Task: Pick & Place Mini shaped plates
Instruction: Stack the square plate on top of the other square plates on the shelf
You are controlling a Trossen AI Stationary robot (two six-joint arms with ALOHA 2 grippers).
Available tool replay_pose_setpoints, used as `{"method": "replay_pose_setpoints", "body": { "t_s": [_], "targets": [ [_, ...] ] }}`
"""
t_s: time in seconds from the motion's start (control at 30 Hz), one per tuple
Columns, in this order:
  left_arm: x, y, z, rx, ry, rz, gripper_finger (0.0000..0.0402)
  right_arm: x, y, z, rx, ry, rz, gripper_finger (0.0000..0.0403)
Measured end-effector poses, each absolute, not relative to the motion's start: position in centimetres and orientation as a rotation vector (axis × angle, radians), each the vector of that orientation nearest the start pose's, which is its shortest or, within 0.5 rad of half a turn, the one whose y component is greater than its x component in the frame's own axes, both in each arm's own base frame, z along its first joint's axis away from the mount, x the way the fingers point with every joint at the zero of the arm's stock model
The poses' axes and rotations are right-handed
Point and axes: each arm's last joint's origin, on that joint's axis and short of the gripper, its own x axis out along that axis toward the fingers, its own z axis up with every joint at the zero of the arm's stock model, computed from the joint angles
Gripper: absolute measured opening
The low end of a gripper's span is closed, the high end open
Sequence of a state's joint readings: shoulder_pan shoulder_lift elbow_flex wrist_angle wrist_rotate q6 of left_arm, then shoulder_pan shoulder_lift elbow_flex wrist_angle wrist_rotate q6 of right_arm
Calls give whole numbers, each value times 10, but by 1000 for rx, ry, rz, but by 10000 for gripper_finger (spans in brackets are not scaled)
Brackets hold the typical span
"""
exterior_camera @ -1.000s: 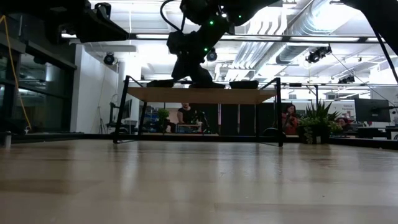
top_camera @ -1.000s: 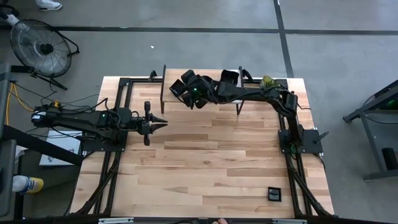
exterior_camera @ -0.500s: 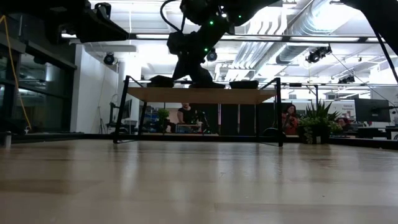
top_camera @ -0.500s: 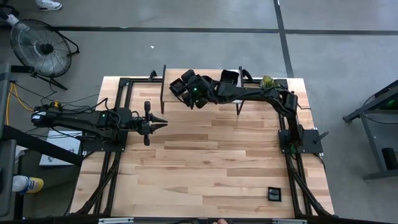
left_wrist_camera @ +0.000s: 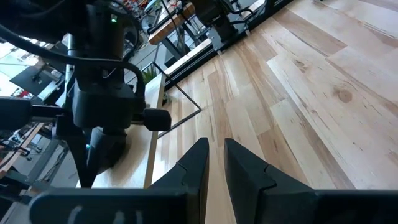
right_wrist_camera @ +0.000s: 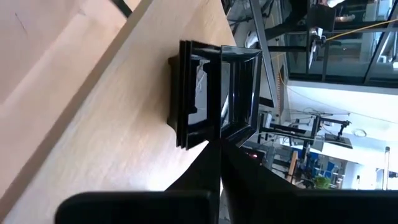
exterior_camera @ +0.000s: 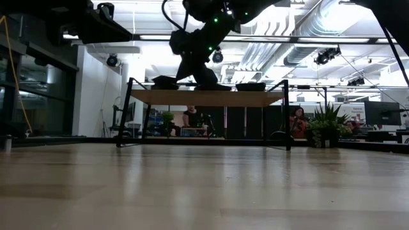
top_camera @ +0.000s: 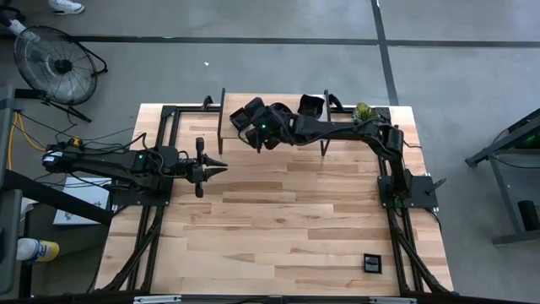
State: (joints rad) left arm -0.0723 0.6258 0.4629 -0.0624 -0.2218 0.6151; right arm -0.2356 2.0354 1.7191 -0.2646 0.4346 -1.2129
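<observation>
Both arms are dark, near-black, built of boxy jointed segments; the left arm ends in two slim tapering fingers with a short crossbar behind them, and thin black cables trail from its base, one yellow; the right arm carries a small green light near its wrist and more green lights at its base by the worktop's right edge; in the left wrist view its own fingers are matte black, angular and wedge-shaped.

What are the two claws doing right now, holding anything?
Left gripper: nearly closed, holding nothing, over the table.
Right gripper: shut on the edge of a square black plate on the raised shelf.
</observation>
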Motion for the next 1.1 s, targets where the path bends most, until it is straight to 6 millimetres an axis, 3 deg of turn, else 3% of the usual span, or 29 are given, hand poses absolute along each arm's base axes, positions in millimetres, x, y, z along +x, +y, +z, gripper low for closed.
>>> {"method": "replay_pose_setpoints", "body": {
  "t_s": [0.73, 1.1],
  "targets": [
    [151, -5, 256, 628, 261, 77, 46, 452, -117, 266, -1083, 907, -216, 2],
    [151, -5, 256, 628, 261, 77, 46, 452, -117, 266, -1090, 912, -224, 43]
  ]
}}
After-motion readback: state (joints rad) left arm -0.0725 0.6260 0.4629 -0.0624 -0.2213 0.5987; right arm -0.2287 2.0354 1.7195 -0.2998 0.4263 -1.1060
